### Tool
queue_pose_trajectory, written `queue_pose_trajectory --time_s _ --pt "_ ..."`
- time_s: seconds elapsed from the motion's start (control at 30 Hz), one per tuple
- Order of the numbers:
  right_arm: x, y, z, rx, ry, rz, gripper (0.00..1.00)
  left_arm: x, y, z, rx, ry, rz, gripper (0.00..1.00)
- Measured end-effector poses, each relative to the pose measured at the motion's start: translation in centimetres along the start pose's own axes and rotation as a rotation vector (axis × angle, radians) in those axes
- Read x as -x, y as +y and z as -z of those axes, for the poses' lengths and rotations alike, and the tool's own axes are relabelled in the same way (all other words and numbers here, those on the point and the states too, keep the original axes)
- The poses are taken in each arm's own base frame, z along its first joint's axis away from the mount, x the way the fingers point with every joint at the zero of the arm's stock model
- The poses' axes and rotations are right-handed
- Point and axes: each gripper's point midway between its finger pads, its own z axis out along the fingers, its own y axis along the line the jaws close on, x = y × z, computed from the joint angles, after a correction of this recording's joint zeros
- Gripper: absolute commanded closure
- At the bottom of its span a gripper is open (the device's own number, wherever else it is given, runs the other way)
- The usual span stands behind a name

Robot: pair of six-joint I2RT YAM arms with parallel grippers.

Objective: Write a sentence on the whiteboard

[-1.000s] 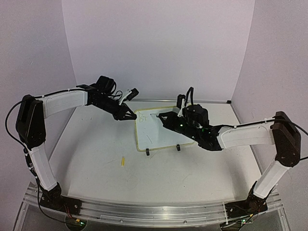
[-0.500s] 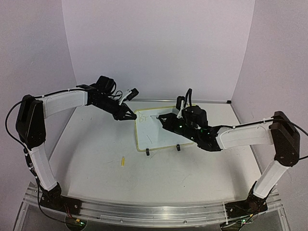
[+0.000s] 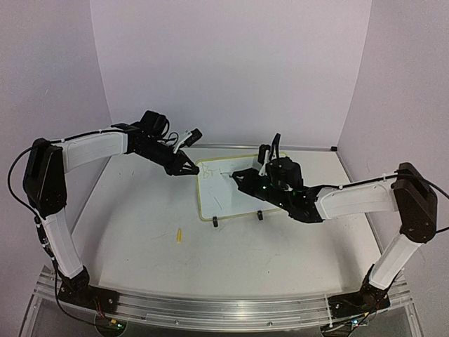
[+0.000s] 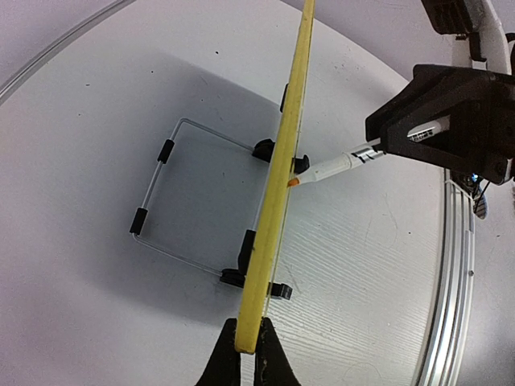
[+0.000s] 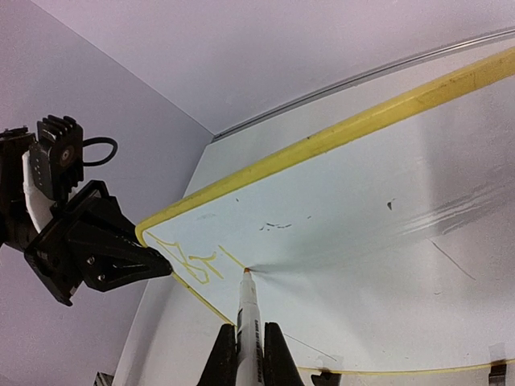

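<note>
Yellow-rimmed whiteboard [image 3: 223, 198], faint yellow-green strokes [image 5: 195, 262] at one corner, marker [image 5: 247, 312] tip alongside

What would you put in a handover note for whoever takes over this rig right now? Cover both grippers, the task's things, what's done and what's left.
Left gripper: jaws shut on the rim of the whiteboard, steadying it.
Right gripper: jaws shut on a marker, its tip on the board's face.
Done: only the first few strokes of the sentence, near one corner.
Left: nearly the whole sentence.
</note>
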Motion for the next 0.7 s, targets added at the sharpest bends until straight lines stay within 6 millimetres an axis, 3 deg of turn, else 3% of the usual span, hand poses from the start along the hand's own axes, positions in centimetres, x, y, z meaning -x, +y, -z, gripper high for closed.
queue_pose_trajectory --time_s 0.47,0.7 --pt "-0.7 0.4 0.0 0.013 0.037 0.051 1.00 0.0 0.0 0.0 0.000 0.000 -0.001 1.00" --pt "0.7 2.5 -0.1 0.043 0.013 0.085 1.00 0.0 0.0 0.0 0.000 0.000 -0.001 1.00"
